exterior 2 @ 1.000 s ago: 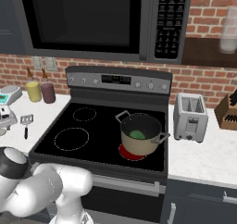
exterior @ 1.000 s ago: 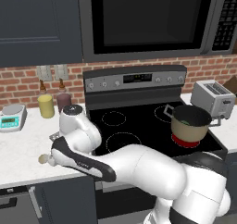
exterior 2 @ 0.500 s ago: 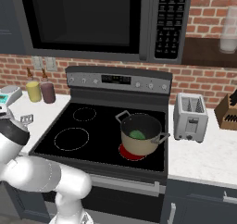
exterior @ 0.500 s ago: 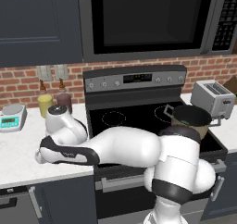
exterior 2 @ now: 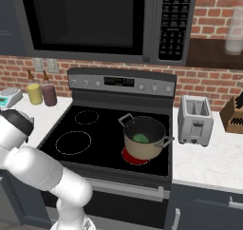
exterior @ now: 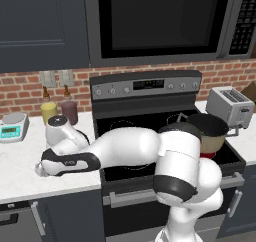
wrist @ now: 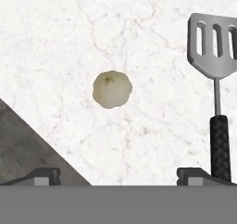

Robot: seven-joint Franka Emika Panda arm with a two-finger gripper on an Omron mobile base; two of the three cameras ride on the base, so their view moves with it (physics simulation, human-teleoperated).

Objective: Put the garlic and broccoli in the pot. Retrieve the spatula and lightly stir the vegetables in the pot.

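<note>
The robot's two-finger claw (wrist: 118, 176) is hanging fully spread and empty above the white marble counter (wrist: 55, 42), touching nothing. The small pale cream garlic bulb (wrist: 112, 89) is lying below and beyond its tips, with the silver slotted black-handled spatula (wrist: 215, 75) lying well beside the garlic.

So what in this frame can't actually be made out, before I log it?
- Spatula: in the hand view, its head is cut by the right edge and its handle end drops behind the grey band.
- Gripper: hand view shows just the two fingertips; in the left base view the arm's own body covers it.
- Pot: in the left base view the arm covers its left side and the contents.
- Broccoli: right base view, a small green patch in the pot, no detail.
</note>
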